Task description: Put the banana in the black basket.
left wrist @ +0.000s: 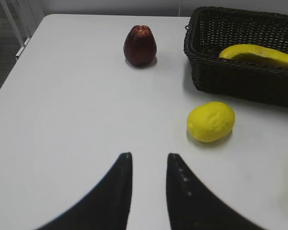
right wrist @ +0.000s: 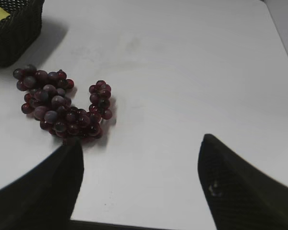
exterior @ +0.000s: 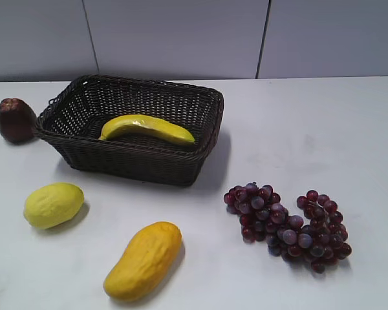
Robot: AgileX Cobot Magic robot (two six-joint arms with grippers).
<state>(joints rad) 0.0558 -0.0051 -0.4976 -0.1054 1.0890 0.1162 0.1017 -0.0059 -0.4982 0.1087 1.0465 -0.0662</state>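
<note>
Exterior view: banana [exterior: 147, 128], smooth, bright yellow, curved with tapered ends, lies inside the black basket [exterior: 136, 165], resting across the basket floor, lengthwise. Basket is rectangular dark woven wicker, flared sides, braided rim, sits on the plain white matte table [exterior: 297, 129]. No arm visible in this view.

Dark red, glossy, pear-like fruit [exterior: 14, 120] stands just beside the basket's left end. Pale-yellow lemon [exterior: 53, 205], rounded with dimpled skin, lies in front of the basket, apart from it. Fat orange-yellow mango-like fruit [exterior: 143, 259] lies near the front edge, right of the lemon. Bunch of purple-red grapes [exterior: 288, 226], many small round shiny berries in a U-shaped cluster, lies right of the basket, well apart.

Left wrist view: left claw [left wrist: 149, 165] shows two black curved fingers with a narrow gap, nothing between them, hovering over bare table; lemon and basket ahead to the right.

Right wrist view: right claw [right wrist: 141, 158] has black textured fingers spread wide, empty; grapes lie just ahead of its left finger [right wrist: 48, 187].
</note>
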